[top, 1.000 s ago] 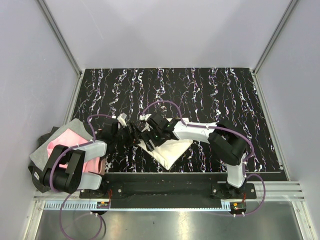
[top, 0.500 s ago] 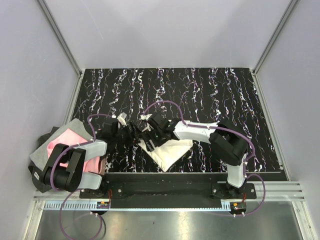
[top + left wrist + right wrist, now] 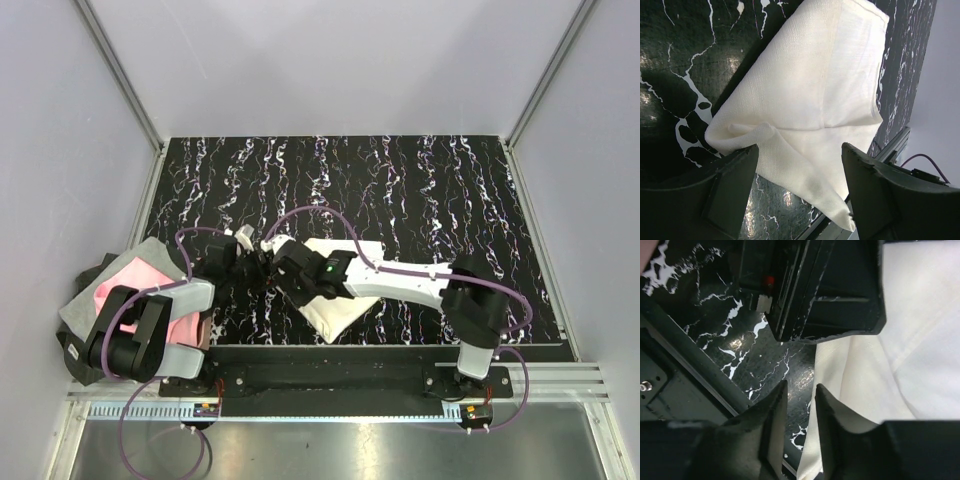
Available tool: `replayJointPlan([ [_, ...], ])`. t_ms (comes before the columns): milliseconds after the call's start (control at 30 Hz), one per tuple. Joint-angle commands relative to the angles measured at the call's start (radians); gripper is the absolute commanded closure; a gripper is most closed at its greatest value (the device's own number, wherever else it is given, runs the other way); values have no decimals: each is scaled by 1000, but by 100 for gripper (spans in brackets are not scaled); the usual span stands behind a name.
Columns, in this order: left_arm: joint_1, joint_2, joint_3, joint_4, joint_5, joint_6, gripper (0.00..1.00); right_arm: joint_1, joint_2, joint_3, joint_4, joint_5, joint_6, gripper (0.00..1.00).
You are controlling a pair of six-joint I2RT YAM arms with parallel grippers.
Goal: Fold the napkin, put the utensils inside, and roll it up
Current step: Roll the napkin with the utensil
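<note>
The napkin (image 3: 335, 318) lies folded and cream on the black marbled table (image 3: 400, 180), near the front edge, about centre. Over its left corner hangs the left gripper (image 3: 799, 150), jaws spread wide. At the cloth's edge, the right gripper (image 3: 800, 387) has its fingers drawn close, a slim gap between them. Pinching fabric? Cannot tell.

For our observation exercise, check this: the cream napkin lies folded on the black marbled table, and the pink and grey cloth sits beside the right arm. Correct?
No. The pink and grey cloth sits beside the left arm, not the right, as the top external view shows. The cream napkin does lie folded on the black marbled table.
</note>
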Motion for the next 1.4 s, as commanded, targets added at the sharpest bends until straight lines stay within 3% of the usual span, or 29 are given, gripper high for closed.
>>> replayJointPlan([
  [0,3,26,0,-66,-69,33,25,6,60,34,-4,-9,37,66],
  [333,3,20,5,-49,-64,36,25,0,132,-10,0,22,34,72],
  [500,3,-14,34,-60,-67,53,18,-38,145,-76,19,-1,39,73],
  [600,3,-33,72,-115,-99,88,14,-66,132,-119,45,-43,20,73],
  [967,19,-84,106,-213,-207,177,12,-120,88,-225,91,-313,-119,73],
  [1367,42,-135,71,-137,-190,225,12,-149,62,-279,97,-435,-147,76],
])
